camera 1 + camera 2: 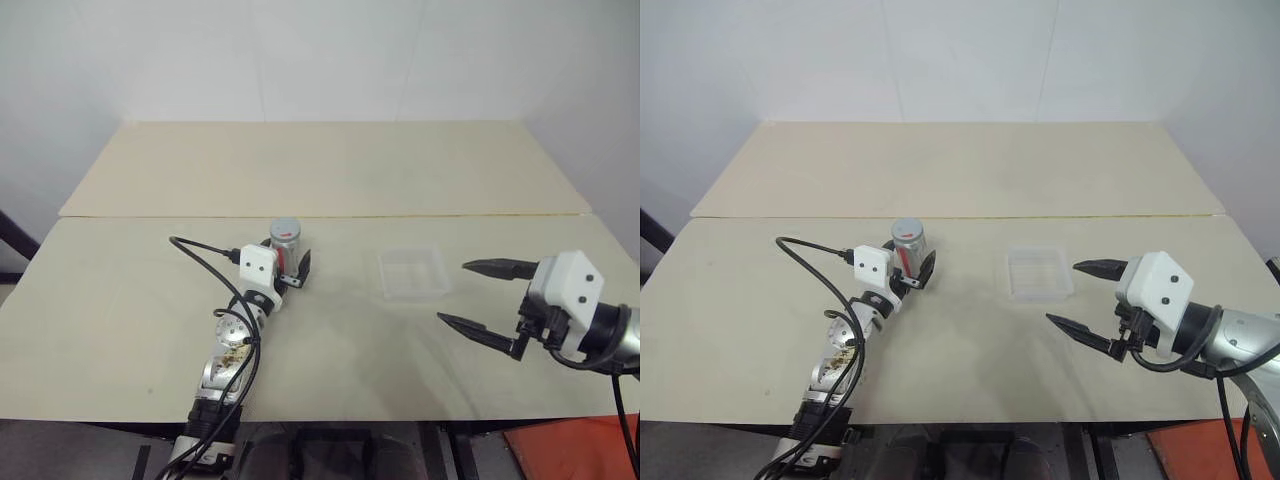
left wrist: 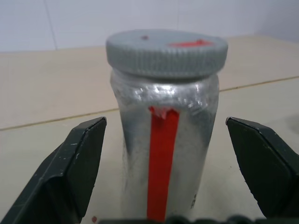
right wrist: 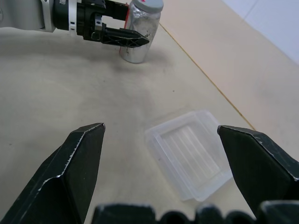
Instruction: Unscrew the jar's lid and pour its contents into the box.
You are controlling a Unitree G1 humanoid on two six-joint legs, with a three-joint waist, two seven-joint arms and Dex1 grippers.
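The silvery jar (image 1: 286,243) with a red stripe stands upright near the table's middle. Its grey lid (image 2: 166,50), marked red on top, is on it, so the contents are hidden. My left gripper (image 2: 166,122) is open and level, with one finger on each side of the jar's body; a gap shows on both sides. The clear plastic box (image 1: 384,270) lies empty to the right of the jar. My right gripper (image 1: 452,292) hovers open just right of the box (image 3: 189,154), pointing left towards it, with nothing between its fingers.
The table (image 1: 330,180) is made of two pale boards joined by a seam running across behind the jar. A black cable (image 1: 205,258) loops off my left arm. A white wall stands behind, and an orange object (image 1: 570,455) sits low at the right.
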